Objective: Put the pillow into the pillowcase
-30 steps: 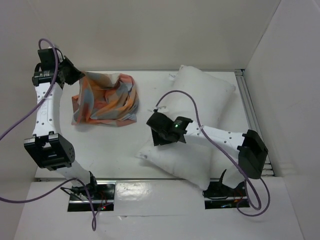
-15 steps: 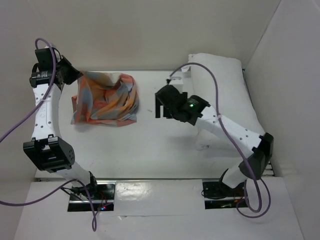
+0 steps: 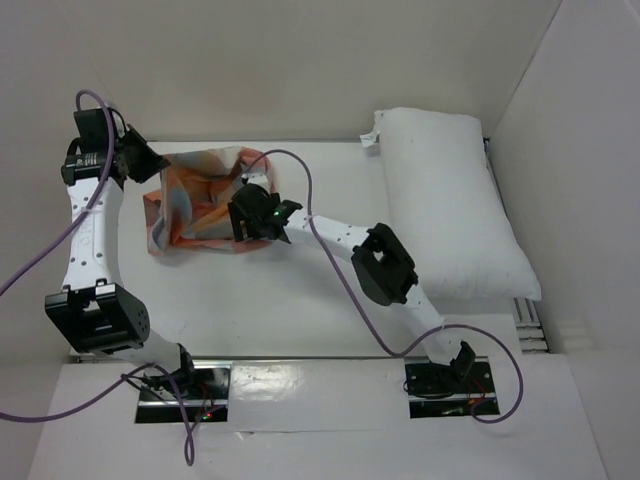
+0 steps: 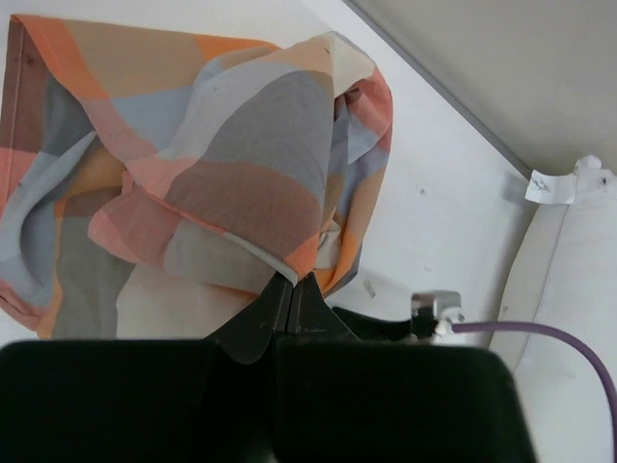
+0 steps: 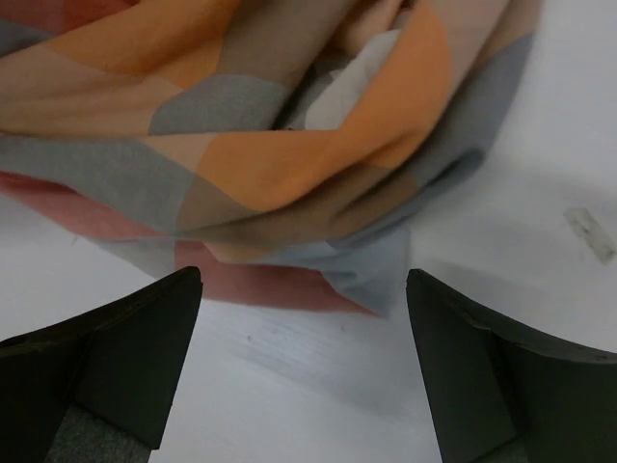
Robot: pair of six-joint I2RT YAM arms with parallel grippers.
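Worktop (image 3: 300,300): white, walled in at the back and on both sides.

Pillow (image 3: 450,200): right side of the worktop, up against the right wall. Long axis runs near-to-far, the near end skewed slightly right. It's entirely outside the case and nothing is touching it.

Pillowcase (image 3: 200,205): crumpled heap at far left, well apart from the pillow with bare worktop between them. The folds are bunched and I can't pick out the mouth from above. The left wrist view shows a hemmed edge (image 4: 280,265) lifted off the surface.

Right tool (image 3: 238,222): reached across to the left, sitting at the right-hand edge of the case. Jaws spread wide, nothing between them. In the wrist view the near cloth edge (image 5: 376,289) lies just ahead of the tool (image 5: 301,280) and roughly centred in the gap.

Left tool (image 3: 150,160): at the far-left corner of the case. Jaws pressed together, pinching the lifted hem (image 4: 289,285).

Tag (image 3: 370,135): small and white, on the pillow's far-left corner.

My read:
- Step in hand is getting the case open, not insertion yet.
- Key geometry is that the cloth is directly in front of the right tool, so a short advance and a close should take a second edge opposite the left pinch.
- The right arm's base is the nearer one to the pillow, but that arm is busy at the case.
- Risk is grabbing both layers at once, which would hold the mouth shut rather than spread it.
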